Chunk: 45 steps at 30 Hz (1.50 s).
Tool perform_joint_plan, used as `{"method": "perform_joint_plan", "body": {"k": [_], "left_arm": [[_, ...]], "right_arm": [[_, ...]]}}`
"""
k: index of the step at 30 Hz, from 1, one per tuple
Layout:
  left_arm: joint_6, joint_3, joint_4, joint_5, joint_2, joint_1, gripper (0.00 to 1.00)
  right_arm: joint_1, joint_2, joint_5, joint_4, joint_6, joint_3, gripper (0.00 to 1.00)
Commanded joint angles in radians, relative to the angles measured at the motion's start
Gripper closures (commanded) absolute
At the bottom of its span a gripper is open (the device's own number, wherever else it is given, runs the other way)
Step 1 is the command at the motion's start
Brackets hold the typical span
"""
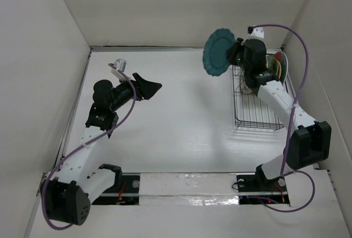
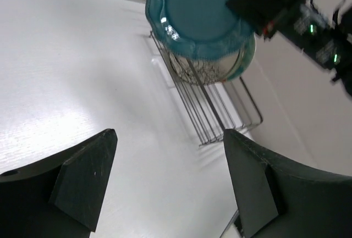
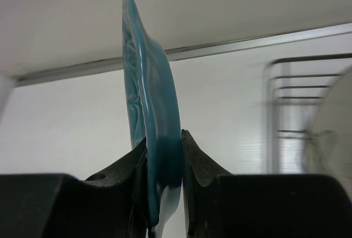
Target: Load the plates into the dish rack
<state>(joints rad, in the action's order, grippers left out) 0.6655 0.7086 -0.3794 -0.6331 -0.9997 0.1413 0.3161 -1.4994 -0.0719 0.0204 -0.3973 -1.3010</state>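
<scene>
My right gripper is shut on the rim of the scalloped dark teal plate and holds it upright in the air, just left of the far end of the black wire dish rack. In the right wrist view the plate stands edge-on between the jaws. Several plates stand at the rack's far end; the left wrist view shows a cream one with black branches and a pale teal one behind the held plate. My left gripper is open and empty above the table.
White walls enclose the table on the left, back and right; the rack stands close to the right wall. The near part of the rack holds no plates. A blurred plate edge shows at the right of the right wrist view.
</scene>
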Motion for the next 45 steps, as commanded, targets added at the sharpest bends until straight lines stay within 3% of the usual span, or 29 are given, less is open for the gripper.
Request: {"method": "perform_joint_plan", "body": {"k": [1,4,9,14,19,28,34,37,41,45], "left_arm": [[-0.300,0.100,0.244,0.162,0.090,0.121,0.23],[-0.383,0.104,0.292,0.277,0.147,0.213,0.20],[-0.400,0.069,0.307,0.392,0.196,0.213,0.19],[-0.392,0.065,0.296,0.385,0.210,0.213,0.13],[-0.394,0.066,0.303,0.395,0.210,0.213,0.12],[-0.399,0.063,0.295,0.400,0.204,0.213,0.11],[-0.406,0.061,0.295,0.429,0.204,0.213,0.11],[-0.409,0.063,0.297,0.426,0.194,0.213,0.11],[-0.415,0.066,0.300,0.432,0.187,0.213,0.11],[-0.417,0.069,0.307,0.461,0.191,0.213,0.10]], "right_arm": [[-0.032,0.059,-0.309,-0.098,0.172,-0.135,1.00],[-0.060,0.033,-0.414,-0.195,0.276,-0.211,1.00],[-0.124,0.007,-0.508,-0.301,0.348,-0.273,1.00],[-0.178,0.011,-0.460,-0.327,0.377,-0.279,1.00],[-0.187,-0.025,-0.456,-0.330,0.385,-0.258,1.00],[-0.196,-0.128,-0.306,-0.267,0.358,-0.202,1.00],[-0.187,-0.174,-0.321,-0.238,0.333,-0.166,1.00],[-0.196,-0.163,-0.315,-0.218,0.308,-0.133,0.91],[-0.206,-0.144,-0.298,-0.208,0.278,-0.110,0.49],[-0.206,-0.107,-0.282,-0.209,0.261,-0.112,0.25]]}}
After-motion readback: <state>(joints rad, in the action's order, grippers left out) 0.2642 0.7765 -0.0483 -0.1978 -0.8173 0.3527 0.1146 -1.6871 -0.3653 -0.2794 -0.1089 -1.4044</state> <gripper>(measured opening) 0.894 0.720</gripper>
